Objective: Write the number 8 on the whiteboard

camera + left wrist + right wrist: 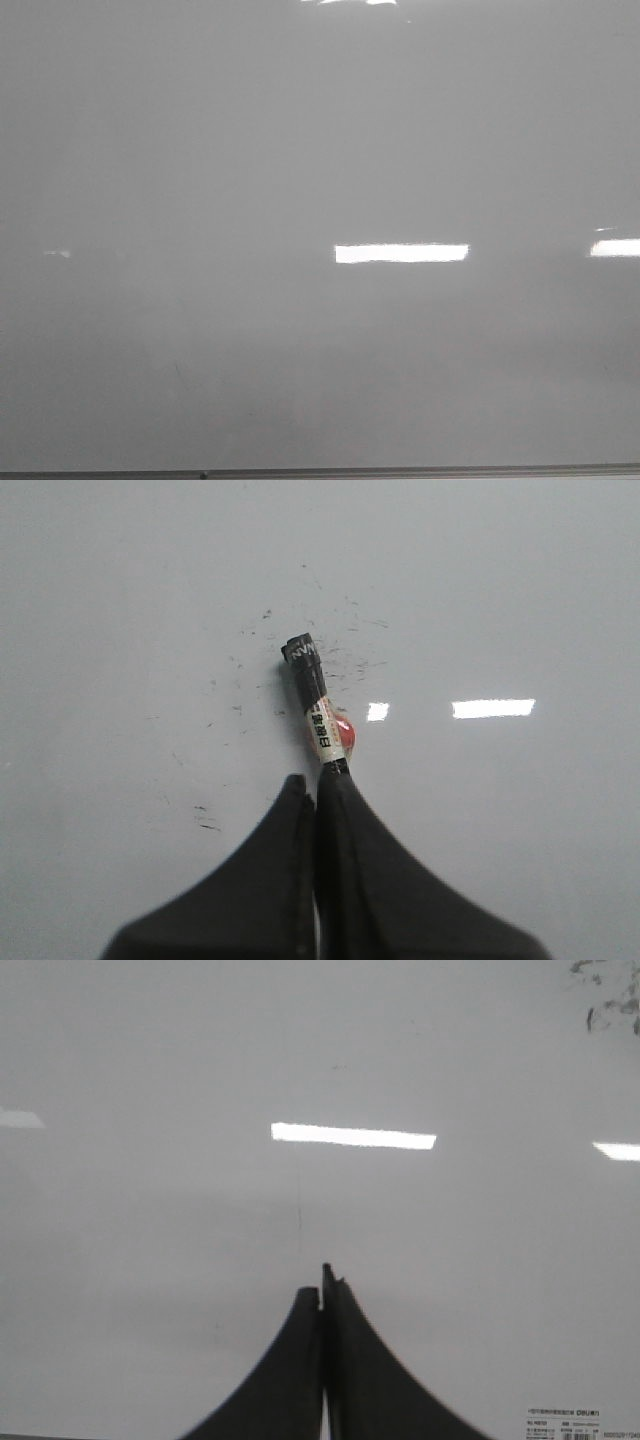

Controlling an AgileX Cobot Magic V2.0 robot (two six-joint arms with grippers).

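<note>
The whiteboard (320, 150) fills the front view, with no written figure visible on it and neither arm in sight. The left tool (318, 780) is pinching a black marker (318, 705), whose long axis points away from the fingers toward the board; its far end is easy to see among faint smudges (340, 660). The right tool (323, 1285) is pressed together and holds nothing.

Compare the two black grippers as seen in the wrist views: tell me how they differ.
The left gripper is shut on a black marker with a white label, which sticks out over the glossy whiteboard; the right gripper is shut with nothing between its fingers. Small ink specks surround the marker tip on the left; the board ahead of the right gripper is nearly clean. Both are black with tapered fingers.
</note>
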